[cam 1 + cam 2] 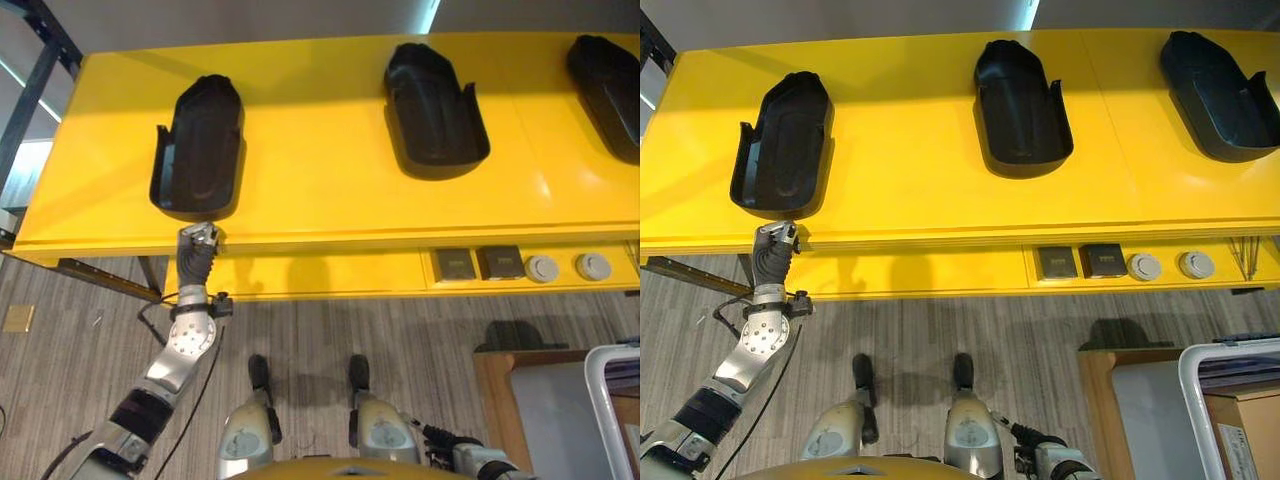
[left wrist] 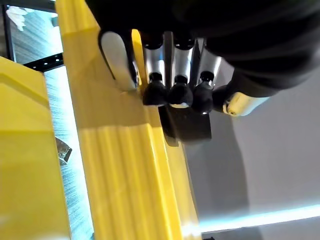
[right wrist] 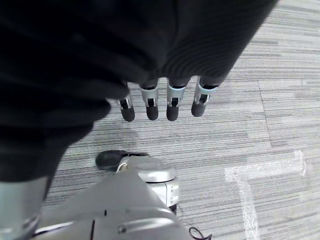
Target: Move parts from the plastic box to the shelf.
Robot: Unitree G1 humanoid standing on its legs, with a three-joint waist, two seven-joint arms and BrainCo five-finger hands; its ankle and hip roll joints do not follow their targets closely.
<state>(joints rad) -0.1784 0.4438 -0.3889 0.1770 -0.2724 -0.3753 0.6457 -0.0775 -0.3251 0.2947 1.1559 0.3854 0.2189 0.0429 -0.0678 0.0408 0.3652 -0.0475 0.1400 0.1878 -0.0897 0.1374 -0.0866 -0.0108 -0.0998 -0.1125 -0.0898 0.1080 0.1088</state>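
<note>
Three black moulded parts lie on the yellow shelf (image 1: 330, 190): one at the left (image 1: 198, 145), one in the middle (image 1: 433, 110) and one at the right (image 1: 610, 90). My left hand (image 1: 198, 245) is raised to the shelf's front edge, just below the left part. In the left wrist view its fingertips (image 2: 172, 95) are curled in at the shelf edge, right at the near end of that part (image 2: 187, 125). The thumb (image 2: 117, 60) lies against the yellow edge. My right hand (image 3: 170, 100) hangs over the floor, fingers straight and empty. A white-rimmed plastic box (image 1: 1200, 390) stands at the lower right.
Below the shelf front runs a yellow panel with two dark squares (image 1: 478, 264) and two round knobs (image 1: 568, 267). A wooden stand (image 1: 495, 385) carries the box, with a cardboard carton (image 1: 1245, 435) inside it. A dark metal frame (image 1: 40, 70) stands left of the shelf.
</note>
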